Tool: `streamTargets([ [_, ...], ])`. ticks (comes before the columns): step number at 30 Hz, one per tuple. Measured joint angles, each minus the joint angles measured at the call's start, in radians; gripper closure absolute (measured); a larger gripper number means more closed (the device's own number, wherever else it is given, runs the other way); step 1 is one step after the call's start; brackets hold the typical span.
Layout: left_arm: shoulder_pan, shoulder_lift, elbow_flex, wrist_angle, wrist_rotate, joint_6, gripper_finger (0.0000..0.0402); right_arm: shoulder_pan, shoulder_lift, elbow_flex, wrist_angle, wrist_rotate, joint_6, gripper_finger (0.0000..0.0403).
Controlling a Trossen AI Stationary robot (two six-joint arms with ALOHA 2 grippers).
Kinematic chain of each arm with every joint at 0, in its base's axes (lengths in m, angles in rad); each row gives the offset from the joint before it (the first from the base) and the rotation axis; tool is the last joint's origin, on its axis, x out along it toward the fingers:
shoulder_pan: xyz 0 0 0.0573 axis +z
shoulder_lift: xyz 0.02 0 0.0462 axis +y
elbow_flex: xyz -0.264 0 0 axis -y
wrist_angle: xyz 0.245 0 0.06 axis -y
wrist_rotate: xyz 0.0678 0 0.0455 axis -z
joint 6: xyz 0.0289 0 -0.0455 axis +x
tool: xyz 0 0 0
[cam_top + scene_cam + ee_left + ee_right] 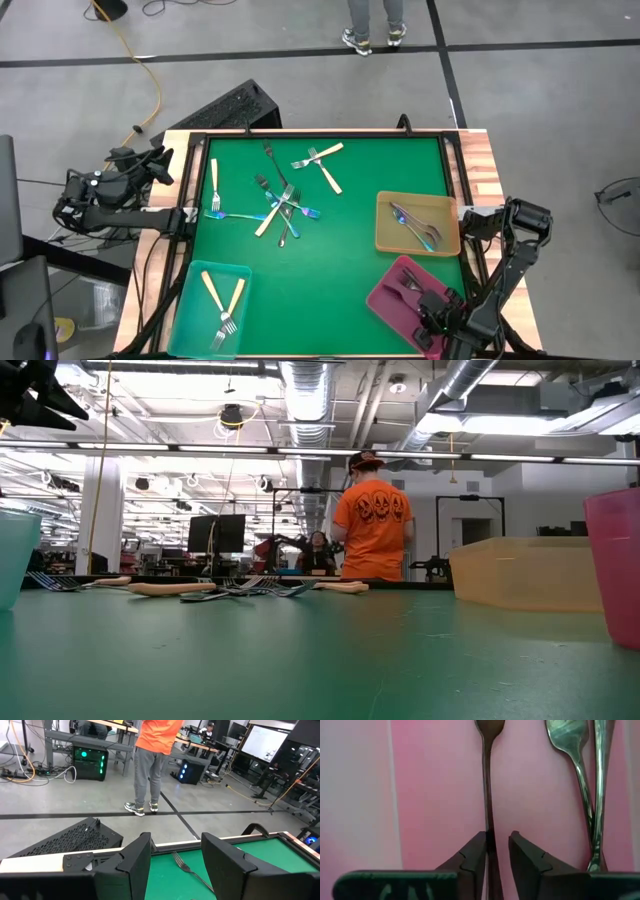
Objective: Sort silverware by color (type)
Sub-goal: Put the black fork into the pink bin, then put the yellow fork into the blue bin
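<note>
Sorting is roughly half done. The right pincer (497, 851), low inside the pink tray (385, 300), has its fingers slightly parted around a dark metal fork (488, 795) lying there. About eight mixed forks (285, 200) wait left of that tray on the green counter (330, 260); the left pincer (175, 865) is released.

You had a dark fork (488, 795) lying flat between the right claw's (498, 851) parted fingers, two more dark forks (585, 795) just beside it; mixed cream, dark and rainbow forks (285, 195) lay scattered well away.
</note>
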Motion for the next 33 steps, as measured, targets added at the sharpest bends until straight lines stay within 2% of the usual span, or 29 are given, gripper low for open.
streamTargets([
  [10, 0.000, 0.000, 0.000, 0.000, 0.000, 0.000, 0.0243, -0.005, 0.000, 0.000, -0.005, -0.013, -0.002, 0.0269],
  [26, 0.000, 0.000, 0.000, 0.000, 0.000, 0.000, 0.0243, -0.047, -0.003, 0.024, -0.008, -0.018, -0.121, 0.0270],
  [33, 0.000, 0.000, 0.000, 0.000, 0.000, 0.000, 0.0243, -0.065, -0.003, 0.070, -0.106, -0.017, -0.143, 0.0270],
])
